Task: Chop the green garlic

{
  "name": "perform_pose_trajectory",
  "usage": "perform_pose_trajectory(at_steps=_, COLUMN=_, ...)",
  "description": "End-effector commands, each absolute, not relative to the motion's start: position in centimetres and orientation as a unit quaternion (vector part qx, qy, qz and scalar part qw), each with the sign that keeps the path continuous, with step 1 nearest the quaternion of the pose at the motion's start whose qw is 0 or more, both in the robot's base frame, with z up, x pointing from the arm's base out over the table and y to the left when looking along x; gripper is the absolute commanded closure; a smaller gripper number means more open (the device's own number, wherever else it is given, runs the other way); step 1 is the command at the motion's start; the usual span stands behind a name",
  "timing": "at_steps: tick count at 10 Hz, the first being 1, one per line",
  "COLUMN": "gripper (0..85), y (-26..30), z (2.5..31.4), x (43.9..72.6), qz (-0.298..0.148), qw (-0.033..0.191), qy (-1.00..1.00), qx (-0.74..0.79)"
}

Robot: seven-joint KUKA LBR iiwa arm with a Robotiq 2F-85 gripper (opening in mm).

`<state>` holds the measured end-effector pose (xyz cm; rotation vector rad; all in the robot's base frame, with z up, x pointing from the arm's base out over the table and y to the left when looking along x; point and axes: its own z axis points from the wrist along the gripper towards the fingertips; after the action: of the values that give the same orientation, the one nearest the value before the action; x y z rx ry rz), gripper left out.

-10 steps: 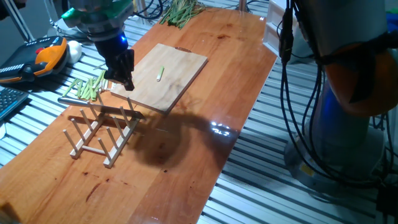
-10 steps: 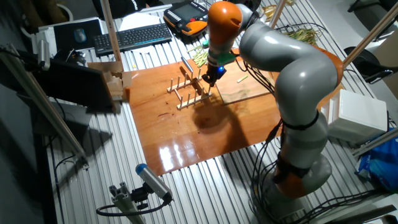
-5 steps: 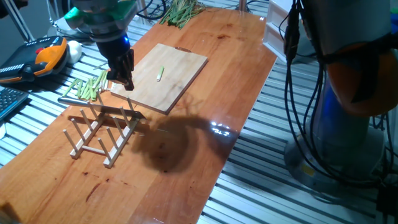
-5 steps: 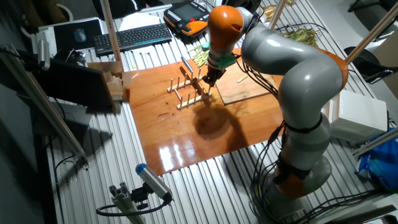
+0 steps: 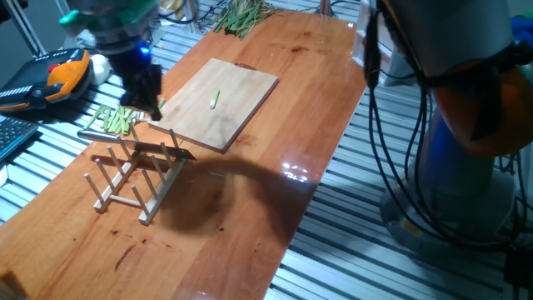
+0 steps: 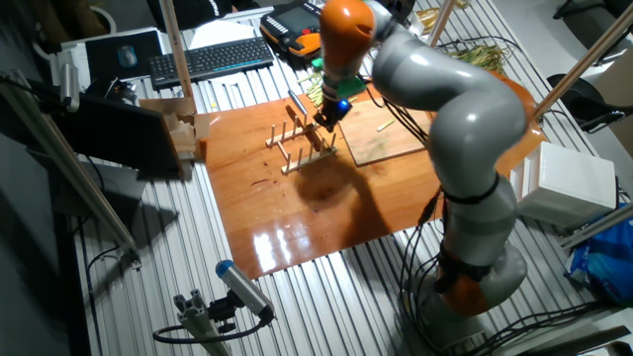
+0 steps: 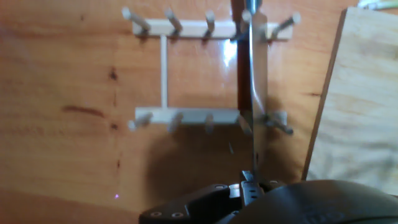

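The green garlic point(image 5: 215, 98) is a short pale-green stalk piece lying alone on the wooden cutting board point(image 5: 241, 100); the other fixed view shows the green garlic point(image 6: 384, 126) on the board point(image 6: 396, 143) too. My gripper point(image 5: 151, 110) hangs off the board's left corner, over the table between the board and a heap of green sticks point(image 5: 117, 118). A knife point(image 5: 108, 137) rests across the wooden peg rack point(image 5: 133, 179) below it. In the hand view the knife blade point(image 7: 255, 93) runs over the rack point(image 7: 186, 115). The jaws are shut.
A bunch of long dark-green stalks point(image 5: 241, 15) lies at the table's far end. An orange pendant point(image 5: 58, 79) and a keyboard point(image 6: 213, 59) sit off the table's left side. The arm's base and cables point(image 5: 466, 125) stand to the right.
My gripper has moved left, from above the board's left corner toward the heap of green sticks. The green garlic, knife and rack have not moved.
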<state>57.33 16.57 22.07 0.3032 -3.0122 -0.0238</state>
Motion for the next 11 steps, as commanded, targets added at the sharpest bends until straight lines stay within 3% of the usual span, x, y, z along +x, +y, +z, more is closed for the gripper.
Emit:
perform_pose_trajectory(at_steps=1, gripper=68.0, y=16.7, z=21.7, x=58.4, qz=-0.005, qw=0.053, qy=-0.994, qx=0.099)
perform_pose_trajectory(at_steps=2, gripper=68.0, y=16.8, z=21.2, x=59.2, qz=-0.003, qw=0.041, qy=-0.995, qx=0.094)
perform_pose_trajectory(at_steps=3, gripper=51.0, y=16.9, z=20.7, x=60.0, qz=0.004, qw=0.030, qy=-0.995, qx=0.090)
perform_pose_trajectory(at_steps=7, gripper=51.0, y=17.0, z=17.6, x=63.4, qz=0.025, qw=0.004, qy=-0.995, qx=0.097)
perform_pose_trajectory(at_steps=11, gripper=51.0, y=16.8, z=15.3, x=64.4, qz=0.023, qw=-0.006, qy=-0.995, qx=0.101)
